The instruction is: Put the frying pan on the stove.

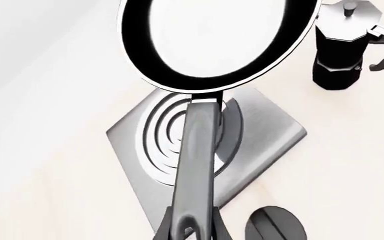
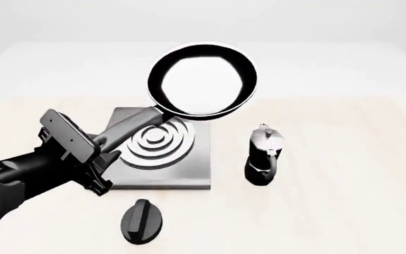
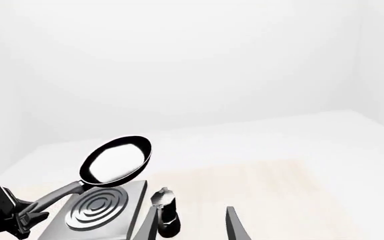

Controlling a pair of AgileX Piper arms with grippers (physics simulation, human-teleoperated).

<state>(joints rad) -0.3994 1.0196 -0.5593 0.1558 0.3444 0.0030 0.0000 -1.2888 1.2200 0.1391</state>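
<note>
Gripping the long dark handle near its loop end, the left claw (image 2: 99,150) holds the frying pan (image 2: 203,80) up in the air, its fingers closed tight around the handle. The left arm reaches in from the near left side of the table (image 2: 344,137). From the claw, the handle runs forward and to the right, rising to the round black bowl with its pale shiny inside.

The stove (image 2: 188,172), a flat grey square with raised silver rings, lies on the table just ahead of the claw. In the front view the handle crosses above the rings, while the bowl hangs past the stove's far edge, a little to the right of the rings' centre. The pan looks clear of the stove, not touching it. Judging from this, the bowl must come back toward the robot and down to sit on the rings.

A black-and-silver coffee pot (image 2: 263,156) stands just to the right of the stove. A small black oval knob (image 2: 142,221) lies on the near side of it.

The right claw (image 3: 192,222) hangs well off to the right, its two fingers spread apart and holding nothing
</note>
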